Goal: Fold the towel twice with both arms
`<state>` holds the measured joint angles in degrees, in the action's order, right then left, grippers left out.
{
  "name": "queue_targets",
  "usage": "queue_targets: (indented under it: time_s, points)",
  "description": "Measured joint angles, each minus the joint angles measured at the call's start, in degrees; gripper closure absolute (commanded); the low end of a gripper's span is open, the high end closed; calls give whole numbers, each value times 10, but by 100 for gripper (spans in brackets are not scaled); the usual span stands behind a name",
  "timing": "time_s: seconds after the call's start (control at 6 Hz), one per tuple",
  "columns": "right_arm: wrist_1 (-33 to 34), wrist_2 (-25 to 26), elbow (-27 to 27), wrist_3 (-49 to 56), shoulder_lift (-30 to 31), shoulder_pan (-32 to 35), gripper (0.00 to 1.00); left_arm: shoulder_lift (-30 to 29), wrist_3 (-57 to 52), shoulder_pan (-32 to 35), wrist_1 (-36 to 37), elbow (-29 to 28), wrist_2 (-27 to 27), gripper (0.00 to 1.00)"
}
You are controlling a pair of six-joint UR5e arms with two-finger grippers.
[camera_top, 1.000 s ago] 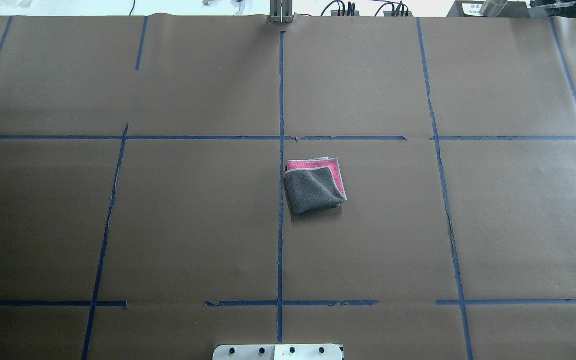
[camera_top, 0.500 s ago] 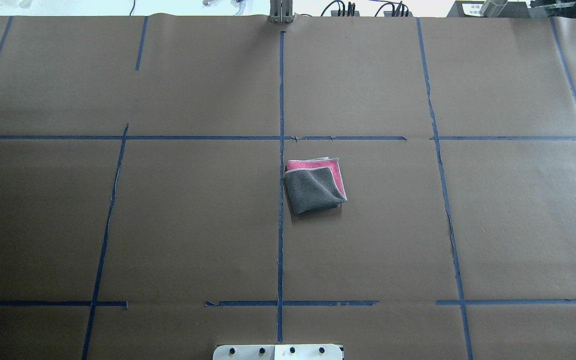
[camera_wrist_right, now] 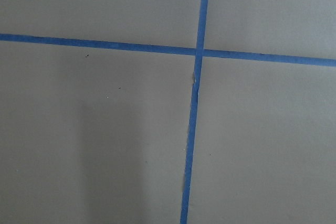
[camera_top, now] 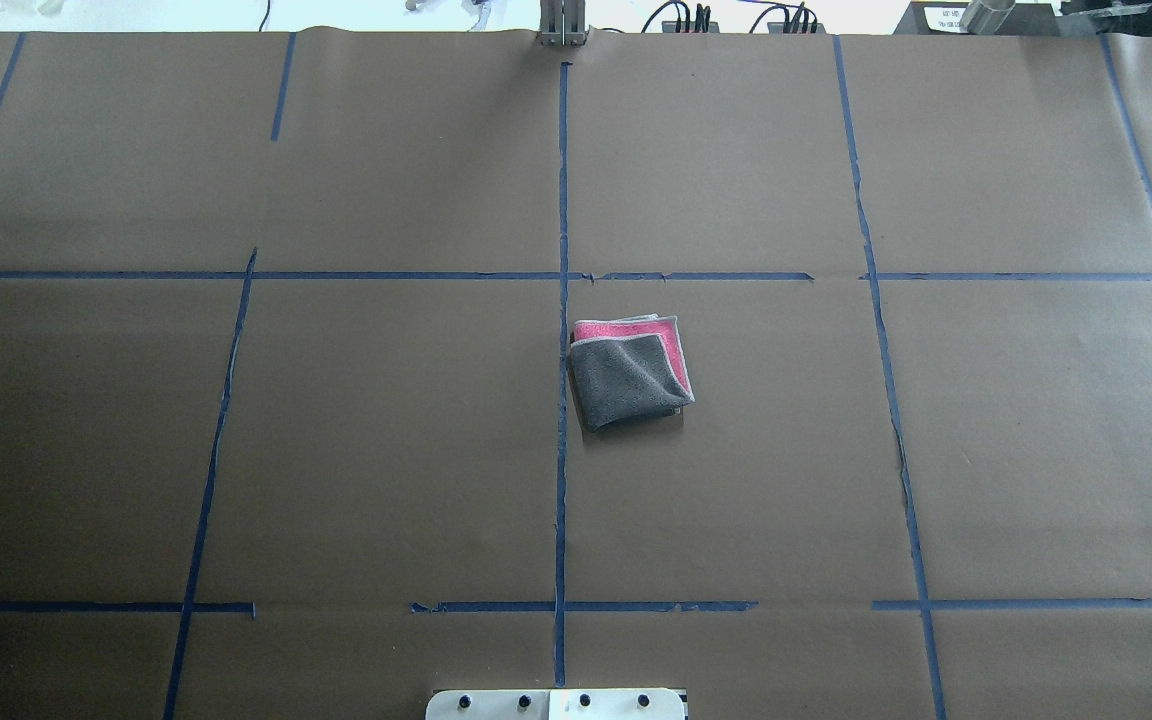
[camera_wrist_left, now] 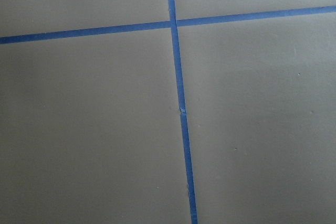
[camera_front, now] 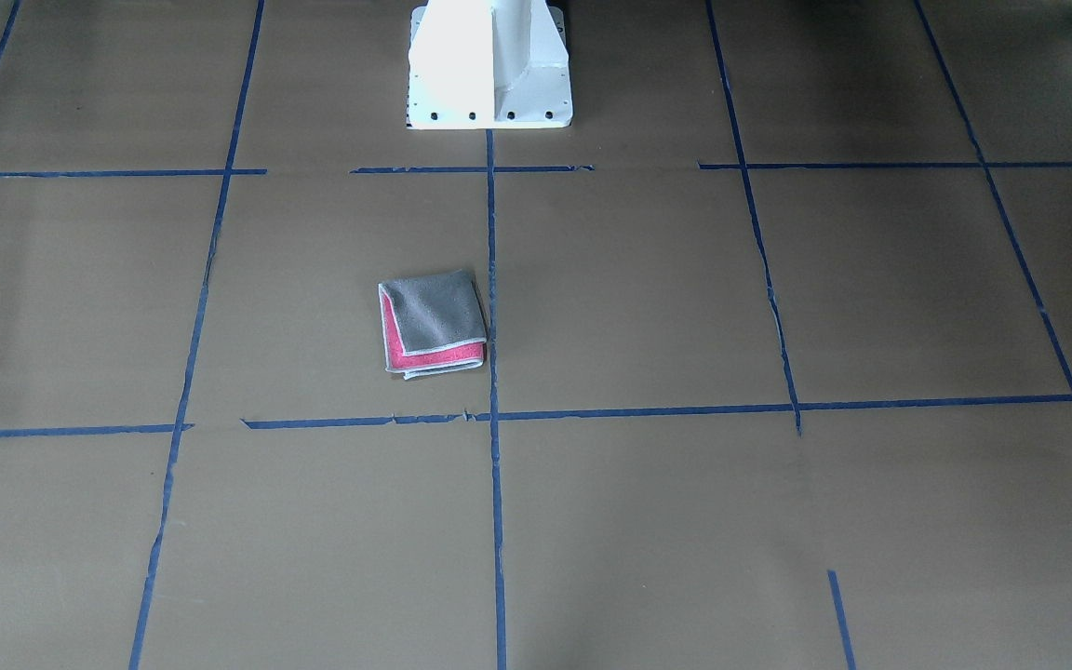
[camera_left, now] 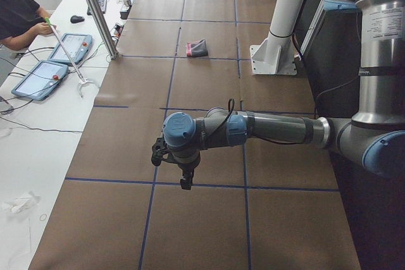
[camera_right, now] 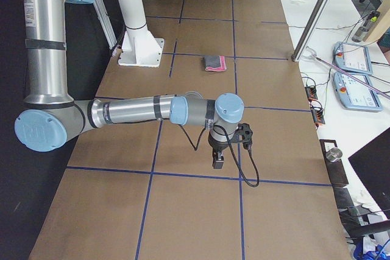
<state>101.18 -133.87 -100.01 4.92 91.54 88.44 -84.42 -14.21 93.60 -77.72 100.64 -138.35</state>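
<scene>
- On the robot's left, the left arm [camera_left: 272, 129] is reaching out high over the table [camera_top: 236, 450], well apart from the cloth. The left jaws are pointing down at a crossing of the blue tape lines [camera_wrist_left: 176, 23]. No view is showing you whether they are spread or pressed together, so I cannot tell.
- In the middle, the towel [camera_top: 630, 372] is lying flat on the table, just right of the centre tape line in the overhead view, with nothing gripping it. Grey is facing up, and pink strips are peeking out along the far and right edges. It is looking already folded to a quarter, though a little unevenly.
- You are probably dealing with a light, soft, floppy cloth. Pinched at one spot, it is likely going to sag and its layers slide apart. If you are tidying it, try taking two neighbouring corners on the white-stitched edges, catching all layers together.
- On the right, the right arm [camera_right: 131, 112] is likewise hanging high over a tape crossing, well apart from the towel. Whether the right jaws are spread or pressed together, I cannot tell.
</scene>
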Motion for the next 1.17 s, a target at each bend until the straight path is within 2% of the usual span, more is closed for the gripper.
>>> queue_targets:
  time_s: [0.33,0.67,1.17]
  points:
    - [0,8,1,-1,1,1,0,-3,4,0,1,0,11,0]
    - [0,9,2,-3,2,1,0,-4,6,2,2,0,50,0]
    - [0,9,2,-6,5,1,0,-4,6,3,6,2,56,0]
